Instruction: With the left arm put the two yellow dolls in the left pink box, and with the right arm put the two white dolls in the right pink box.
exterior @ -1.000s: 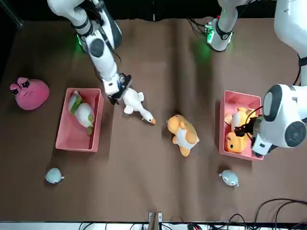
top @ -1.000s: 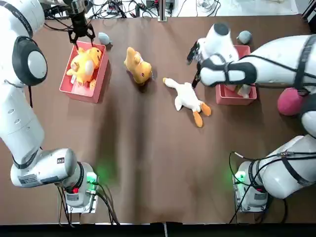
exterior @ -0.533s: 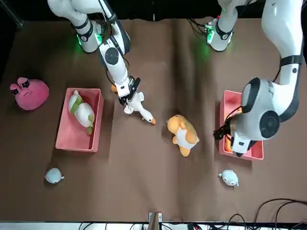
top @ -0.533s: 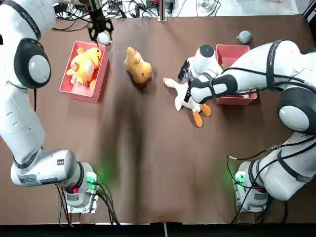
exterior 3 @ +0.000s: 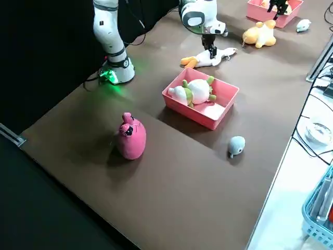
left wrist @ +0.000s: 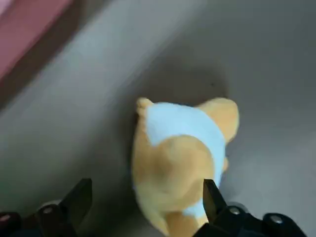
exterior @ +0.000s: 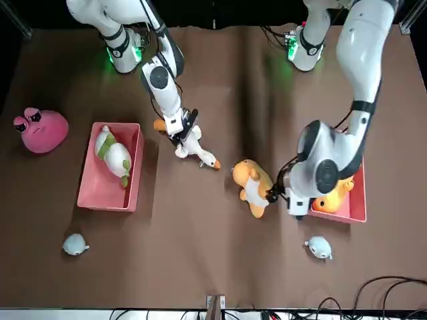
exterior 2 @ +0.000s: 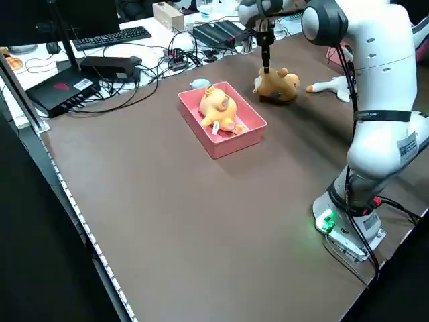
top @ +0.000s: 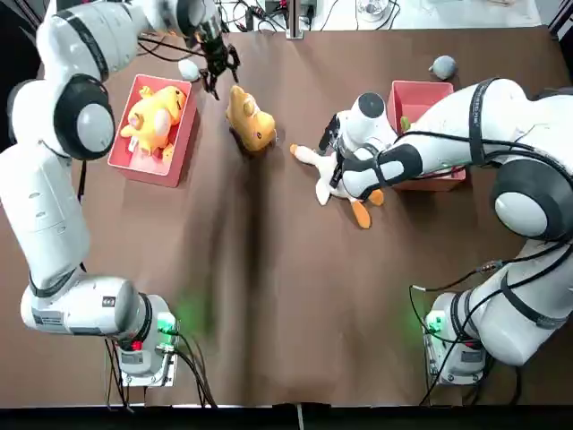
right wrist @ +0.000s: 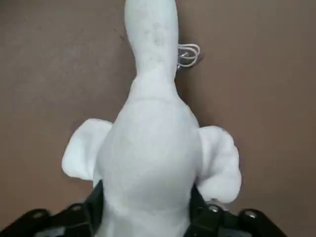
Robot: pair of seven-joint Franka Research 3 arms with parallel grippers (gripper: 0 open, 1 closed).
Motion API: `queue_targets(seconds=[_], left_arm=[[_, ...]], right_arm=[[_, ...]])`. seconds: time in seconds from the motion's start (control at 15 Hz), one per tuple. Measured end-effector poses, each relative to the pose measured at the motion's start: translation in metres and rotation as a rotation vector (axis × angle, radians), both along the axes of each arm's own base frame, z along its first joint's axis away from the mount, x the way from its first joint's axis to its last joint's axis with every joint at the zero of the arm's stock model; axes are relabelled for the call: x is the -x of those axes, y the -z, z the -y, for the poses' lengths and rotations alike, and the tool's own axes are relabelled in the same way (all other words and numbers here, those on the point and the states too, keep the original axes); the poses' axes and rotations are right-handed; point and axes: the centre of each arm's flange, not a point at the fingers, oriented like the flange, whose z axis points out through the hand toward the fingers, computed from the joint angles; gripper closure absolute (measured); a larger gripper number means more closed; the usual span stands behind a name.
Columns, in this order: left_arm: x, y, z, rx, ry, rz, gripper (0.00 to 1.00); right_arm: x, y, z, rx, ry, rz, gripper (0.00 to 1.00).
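L grip. [left wrist: 148, 202]: open, fingers spread, above loose yellow doll; holding nothing.
R grip. [right wrist: 147, 203]: closing on loose white doll, one finger against each side of its body.
Loose yellow doll [top: 252, 121]: on table [top: 295, 296], btwn L box and loose white doll; bare strip of table btwn it and L box.
Loose white doll [exterior: 200, 150]: btwn R grip. fingers, orig. side of R box facing table ctr.; orange feet twd. robot, neck pointing away from R box.
L box [top: 134, 170]: pink, on table, walls upright; 1 yellow doll [top: 154, 116] inside, within rim.
R box [exterior: 100, 200]: pink, 1 white doll w/ green trim [exterior: 115, 157] inside, below rim; bare floor beside it.
Small blue toys: one [exterior: 319, 247] near L box's far end, other [exterior: 75, 245] near R box's far end, both outside rims.
Pink toy [exterior: 44, 131]: outer side of R box, apart from its wall.
Room: wide bare table btwn both arm bases; ctr. gap btwn the loose dolls too.
Far table edge: small toys sit inboard of it.
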Motion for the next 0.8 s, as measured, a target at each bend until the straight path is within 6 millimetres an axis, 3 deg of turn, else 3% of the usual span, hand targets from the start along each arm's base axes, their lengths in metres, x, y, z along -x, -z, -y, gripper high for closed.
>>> queue_targets(seconds=[0.27, 0.53, 0.6, 0.67, 0.8], left_arm=[[0.011, 0.025, 0.043, 0.004, -0.046, 0.004, 0.01], [0.019, 0.059, 0.061, 0.011, -0.050, -0.005, 0.01], [0.018, 0.066, 0.060, 0.014, -0.056, -0.002, 0.01], [0.016, 0.074, 0.057, 0.017, -0.063, -0.002, 0.05], [0.015, 0.074, 0.056, 0.019, -0.065, 0.002, 0.24]], right_arm=[[-0.003, -0.004, 0.000, -0.005, 0.009, 0.006, 0.66], [-0.016, -0.031, 0.013, 0.011, 0.047, -0.030, 0.72], [-0.025, -0.047, 0.023, 0.023, 0.069, -0.057, 0.72], [-0.049, -0.091, 0.045, 0.043, 0.119, -0.114, 0.72], [-0.079, -0.145, 0.077, 0.052, 0.180, -0.161, 0.72]])
